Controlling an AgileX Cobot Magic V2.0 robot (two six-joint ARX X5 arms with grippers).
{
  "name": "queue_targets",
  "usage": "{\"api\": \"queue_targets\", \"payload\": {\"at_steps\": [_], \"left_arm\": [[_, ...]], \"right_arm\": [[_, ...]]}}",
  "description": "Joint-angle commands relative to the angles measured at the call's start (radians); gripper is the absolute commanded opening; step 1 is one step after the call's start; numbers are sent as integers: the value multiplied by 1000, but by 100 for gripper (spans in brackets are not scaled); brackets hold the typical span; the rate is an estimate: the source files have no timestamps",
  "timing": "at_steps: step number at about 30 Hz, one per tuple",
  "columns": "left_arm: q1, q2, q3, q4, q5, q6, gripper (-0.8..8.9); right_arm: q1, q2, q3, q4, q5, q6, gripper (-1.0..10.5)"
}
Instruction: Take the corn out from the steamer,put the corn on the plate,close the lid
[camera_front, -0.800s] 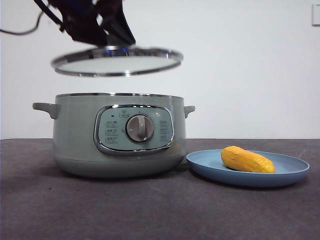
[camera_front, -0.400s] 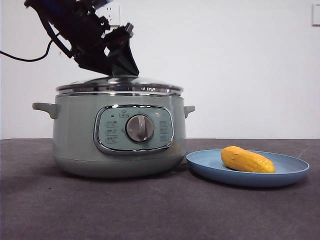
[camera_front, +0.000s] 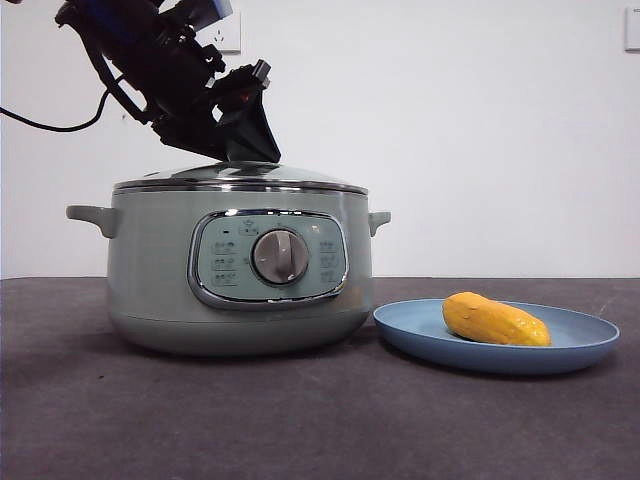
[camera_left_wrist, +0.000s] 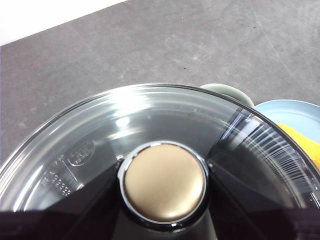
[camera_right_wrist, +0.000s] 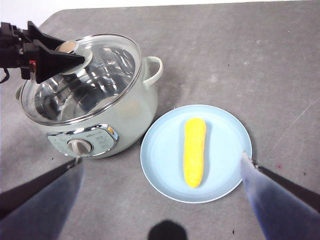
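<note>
The lid (camera_front: 300, 178) sits on the sage-green steamer (camera_front: 150, 270), its chrome rim level on the pot. My left gripper (camera_front: 245, 150) reaches down from the upper left and is shut on the lid's round knob (camera_left_wrist: 165, 185). It also shows in the right wrist view (camera_right_wrist: 70, 47). The corn (camera_front: 495, 320) lies on the light-blue plate (camera_front: 580, 345), right of the steamer, and shows in the right wrist view (camera_right_wrist: 195, 150). My right gripper (camera_right_wrist: 161, 160) hangs open and empty high above the plate (camera_right_wrist: 225, 135). It is out of the front view.
The steamer's right side handle (camera_front: 378, 219) points toward the plate, which lies close beside the pot. A dark grey tabletop (camera_front: 300, 420) spreads in front of both. A white wall stands behind.
The left gripper has lowered the lid from above the steamer onto its rim. The corn and the plate have not moved.
</note>
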Motion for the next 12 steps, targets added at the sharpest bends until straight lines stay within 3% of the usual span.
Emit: {"api": "queue_targets", "payload": {"at_steps": [1, 4, 6, 8, 9, 12], "left_arm": [[-1, 7, 5, -2, -10, 7, -8], [-1, 7, 5, -23, -10, 7, 46], [-1, 7, 5, -25, -9, 6, 240], [0, 7, 5, -23, -10, -6, 507], [0, 7, 5, -23, -10, -12, 573], [0, 5, 5, -25, -10, -17, 589]], "right_arm": [[2, -3, -7, 3, -1, -8, 567], [2, -2, -7, 3, -1, -9, 567], [2, -2, -7, 3, -1, -15, 567], [2, -2, -7, 3, -1, -15, 567], [2, -2, -7, 2, -1, -15, 568], [2, -2, -7, 2, -1, -15, 567]]}}
